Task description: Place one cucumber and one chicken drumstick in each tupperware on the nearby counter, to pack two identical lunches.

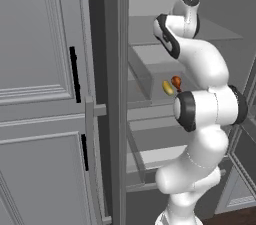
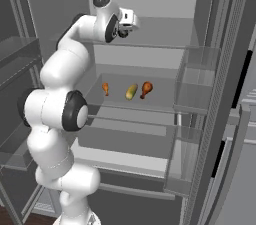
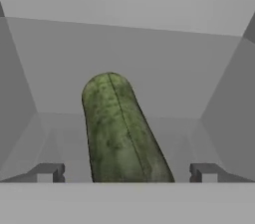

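Note:
In the hand view a dark green cucumber lies lengthwise on a grey fridge shelf. It runs up between my gripper's two fingertips, which stand wide open on either side without touching it. In the right base view the gripper reaches into the upper shelf of the open fridge. One shelf lower lie two chicken drumsticks, a small one and a larger one, with a yellow-green oblong vegetable between them. The tupperware and the counter are out of view.
The fridge's open door stands at the left, its edge close to the arm. Clear door bins hang on the other door at the right. Lower shelves and a drawer sit below the food shelf.

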Robot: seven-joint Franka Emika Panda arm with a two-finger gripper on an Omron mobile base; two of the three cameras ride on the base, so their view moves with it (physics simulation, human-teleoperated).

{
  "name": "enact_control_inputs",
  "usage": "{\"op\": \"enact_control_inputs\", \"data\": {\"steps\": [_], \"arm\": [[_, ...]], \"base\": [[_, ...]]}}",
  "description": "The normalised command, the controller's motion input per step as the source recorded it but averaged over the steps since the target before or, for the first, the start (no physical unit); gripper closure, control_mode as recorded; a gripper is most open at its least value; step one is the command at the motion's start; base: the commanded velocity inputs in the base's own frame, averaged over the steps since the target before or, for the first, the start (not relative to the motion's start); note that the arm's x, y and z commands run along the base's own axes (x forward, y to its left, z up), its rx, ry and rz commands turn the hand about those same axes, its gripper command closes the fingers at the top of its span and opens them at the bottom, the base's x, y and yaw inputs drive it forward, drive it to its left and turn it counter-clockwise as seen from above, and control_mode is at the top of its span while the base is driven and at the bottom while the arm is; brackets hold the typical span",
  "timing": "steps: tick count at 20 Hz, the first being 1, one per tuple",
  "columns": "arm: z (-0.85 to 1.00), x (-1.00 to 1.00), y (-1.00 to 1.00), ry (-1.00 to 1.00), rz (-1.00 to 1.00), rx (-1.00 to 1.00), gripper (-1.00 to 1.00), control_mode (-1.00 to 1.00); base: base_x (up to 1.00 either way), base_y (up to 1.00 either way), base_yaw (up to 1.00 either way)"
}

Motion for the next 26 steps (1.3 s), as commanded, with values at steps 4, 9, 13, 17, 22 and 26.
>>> {"op": "enact_control_inputs", "data": {"steps": [4,9,13,17,22,26], "arm": [[-0.26,0.46,-0.08,0.00,0.00,0.05,-1.00,-1.00],[-0.35,0.00,0.15,0.00,0.00,0.00,1.00,-1.00],[-0.30,-0.06,0.15,0.00,0.00,0.00,1.00,-1.00],[-0.30,-0.30,0.23,-0.02,0.00,0.00,1.00,-1.00],[-0.07,-0.68,0.15,0.01,-0.01,0.03,1.00,-1.00],[0.00,-0.98,0.00,0.02,0.00,0.06,1.00,-1.00]], "base": [[0.00,0.00,0.00],[0.00,0.00,0.00],[0.00,0.00,0.00],[0.00,0.00,0.00],[0.00,0.00,0.00],[0.00,0.00,0.00]]}}
